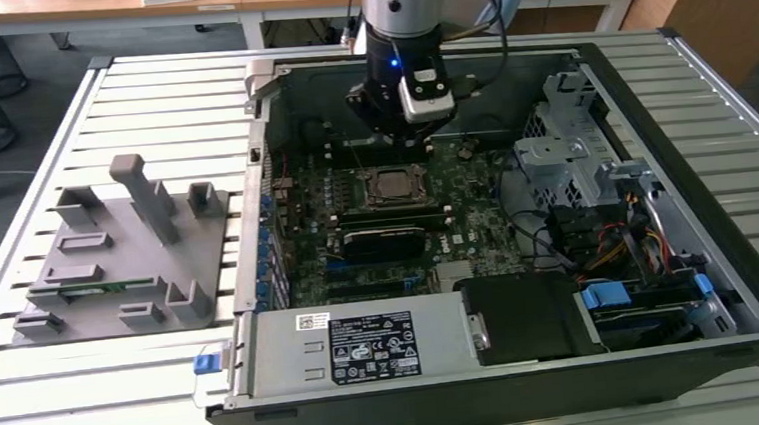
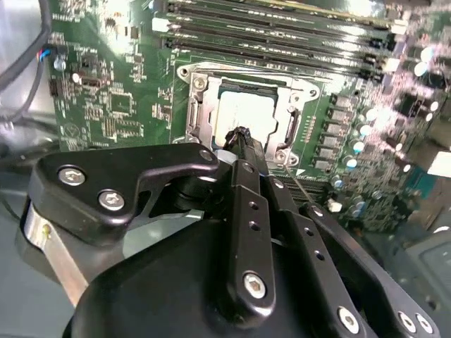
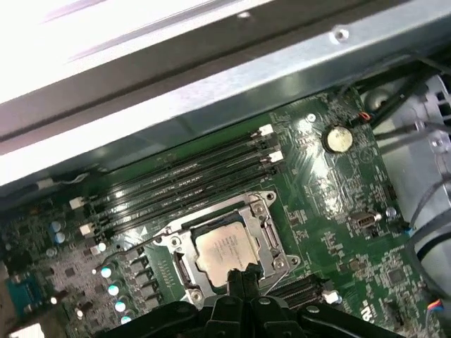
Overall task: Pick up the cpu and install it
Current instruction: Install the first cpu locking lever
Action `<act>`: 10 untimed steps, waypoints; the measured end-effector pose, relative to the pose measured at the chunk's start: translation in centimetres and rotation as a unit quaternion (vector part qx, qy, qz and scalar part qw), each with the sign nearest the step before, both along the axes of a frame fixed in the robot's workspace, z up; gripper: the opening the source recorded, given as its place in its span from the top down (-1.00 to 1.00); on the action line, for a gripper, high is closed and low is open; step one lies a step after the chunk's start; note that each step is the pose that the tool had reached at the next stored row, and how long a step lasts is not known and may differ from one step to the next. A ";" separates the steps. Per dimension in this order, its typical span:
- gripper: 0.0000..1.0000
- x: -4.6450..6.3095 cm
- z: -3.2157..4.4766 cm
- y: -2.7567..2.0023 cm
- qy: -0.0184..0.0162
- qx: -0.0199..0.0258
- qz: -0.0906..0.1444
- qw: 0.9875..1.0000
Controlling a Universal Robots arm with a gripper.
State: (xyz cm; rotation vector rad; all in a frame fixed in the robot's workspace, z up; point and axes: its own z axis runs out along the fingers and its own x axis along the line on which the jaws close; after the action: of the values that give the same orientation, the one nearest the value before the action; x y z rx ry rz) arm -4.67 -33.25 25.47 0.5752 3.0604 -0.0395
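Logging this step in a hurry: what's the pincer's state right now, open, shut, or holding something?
Pincer: shut, holding nothing; it hangs close above the cpu, which lies in the socket.

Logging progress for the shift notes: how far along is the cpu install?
The cpu already lies inside the motherboard socket, so pickup and placing look done. The gripper is over the chip's edge, shut and carrying nothing. Left: whether it is fully seated or latched cannot be told.
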 end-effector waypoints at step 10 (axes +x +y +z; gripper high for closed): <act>0.79 0.0 -0.04 0.00 0.000 0.000 0.089 0.996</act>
State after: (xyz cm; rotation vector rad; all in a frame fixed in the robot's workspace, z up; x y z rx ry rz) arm -4.67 -33.25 25.44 0.3016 3.0972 -0.0355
